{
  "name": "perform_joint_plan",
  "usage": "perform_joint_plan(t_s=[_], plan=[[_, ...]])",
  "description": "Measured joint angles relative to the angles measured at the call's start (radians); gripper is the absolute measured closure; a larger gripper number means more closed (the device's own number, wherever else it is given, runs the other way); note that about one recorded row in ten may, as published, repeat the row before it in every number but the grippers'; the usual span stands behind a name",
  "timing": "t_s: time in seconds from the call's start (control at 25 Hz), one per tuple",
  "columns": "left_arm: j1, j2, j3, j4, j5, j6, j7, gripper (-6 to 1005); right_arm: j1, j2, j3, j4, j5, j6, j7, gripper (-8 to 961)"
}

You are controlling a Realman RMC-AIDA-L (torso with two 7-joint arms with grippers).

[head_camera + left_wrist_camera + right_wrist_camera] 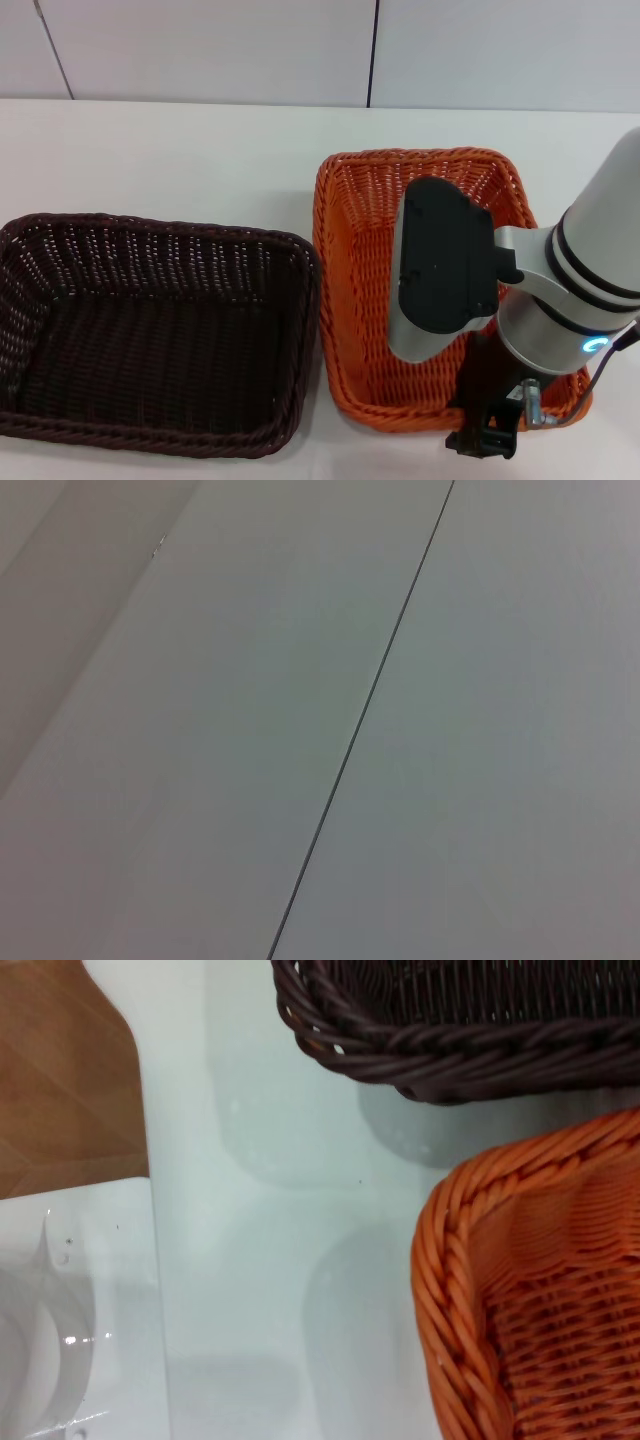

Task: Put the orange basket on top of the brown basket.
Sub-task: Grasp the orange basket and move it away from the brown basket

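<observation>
The orange basket (365, 250) sits on the white table at the right, right beside the brown basket (150, 330) on the left, their rims nearly touching. My right arm reaches over the orange basket, and my right gripper (486, 432) is low at the basket's near rim, near the middle of that rim. The arm hides much of the basket's inside. In the right wrist view a corner of the orange basket (520, 1290) and part of the brown basket's rim (450, 1050) show, apart, with bare table between them. My left gripper is out of view.
The white table (180, 150) stretches behind both baskets up to a pale panelled wall (300, 50). The left wrist view shows only a pale panel with a seam (350, 750). The table edge and wooden floor (60, 1070) show in the right wrist view.
</observation>
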Motion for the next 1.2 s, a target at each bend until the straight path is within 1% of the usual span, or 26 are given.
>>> perform_joint_plan(t_s=[0.08,0.28,0.72,0.88,1.12,1.2], plan=[[0.001,0.001,0.000,0.000,-0.005,-0.004,0.000,218,0.000,0.000,-0.004,0.006,0.002,0.000,0.000,670],[0.004,0.002,0.000,0.003,-0.010,-0.017,0.000,218,-0.005,0.001,-0.010,0.010,0.003,-0.003,0.002,745],[0.012,0.001,0.000,0.006,-0.020,-0.045,0.000,218,-0.027,0.003,-0.016,-0.022,-0.009,-0.052,0.028,753],[0.012,0.000,0.000,0.006,-0.027,-0.051,0.000,218,-0.018,0.003,-0.053,-0.057,-0.014,-0.076,0.037,763],[0.012,0.000,0.000,0.006,-0.030,-0.056,-0.001,217,-0.017,0.003,-0.051,-0.024,-0.023,-0.075,0.037,781],[0.012,0.000,0.000,0.006,-0.030,-0.057,-0.001,217,-0.016,0.002,-0.047,0.004,-0.060,-0.072,0.034,787]])
